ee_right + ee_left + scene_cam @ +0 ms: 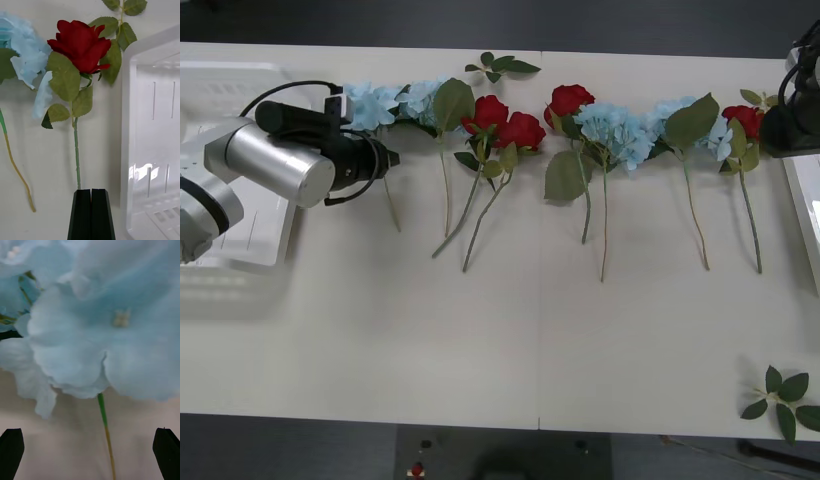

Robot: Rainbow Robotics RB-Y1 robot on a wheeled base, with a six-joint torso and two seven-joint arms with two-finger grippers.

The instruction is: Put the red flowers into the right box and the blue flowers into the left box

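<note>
Several red flowers lie in a row across the table: two [505,122] left of centre, one [568,100] at the middle, one [747,120] far right. Blue flowers [395,102] lie at the row's left end, others [620,130] right of centre. My left gripper [383,157] hangs open just over the leftmost blue flower [112,326], its stem [103,416] between the spread fingers [167,452]. My right gripper [792,120] hovers shut by the far-right red flower [80,45], holding nothing; its fingertips [91,213] cover the stem's end. The left box [235,85] is under my left arm; the right box [129,112] is beside that rose.
Loose green leaf sprigs lie at the back centre [500,67] and at the front right corner [785,395]. The right box [805,200] shows as a pale edge at the table's right side. The table's front half is bare.
</note>
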